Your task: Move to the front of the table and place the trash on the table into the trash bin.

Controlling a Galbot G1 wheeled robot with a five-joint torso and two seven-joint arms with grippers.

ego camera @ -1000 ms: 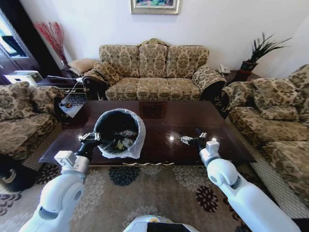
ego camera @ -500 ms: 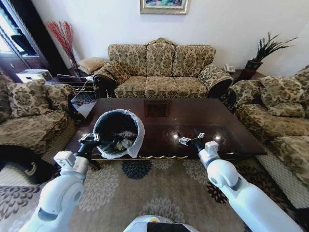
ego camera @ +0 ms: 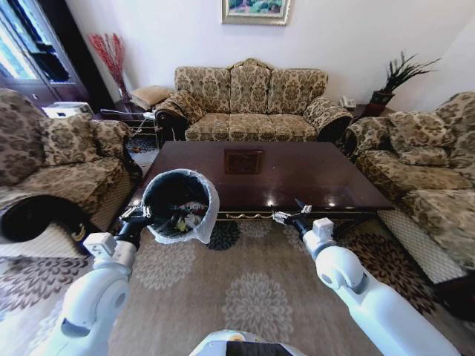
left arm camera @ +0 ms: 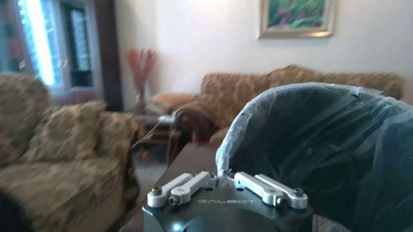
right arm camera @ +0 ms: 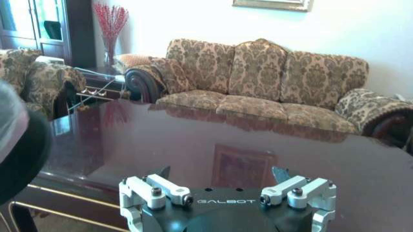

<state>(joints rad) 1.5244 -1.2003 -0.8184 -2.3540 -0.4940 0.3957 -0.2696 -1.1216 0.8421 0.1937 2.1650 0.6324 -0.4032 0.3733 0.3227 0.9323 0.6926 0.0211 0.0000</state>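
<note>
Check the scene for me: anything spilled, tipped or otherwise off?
Only the trash bin stands out: it is off the floor, tilted toward the head camera, held at its bag-lined rim by the left gripper, with trash inside. No spill shows. The right gripper hangs open at the table edge.

Lighting and picture quality: bright daylit sitting room.
Daylight enters from the windows (ego camera: 18,52) at the robot's left, blown out to blue-white glare in the left wrist view. Small bright glints sit on the glossy worktop (ego camera: 297,167) near its front edge, and it mirrors the sofa (right arm camera: 258,77). Head view bows strongly at its edges. Left wrist view is soft and hazy in the background; the trash bin's bag rim close to it is fairly sharp.
</note>
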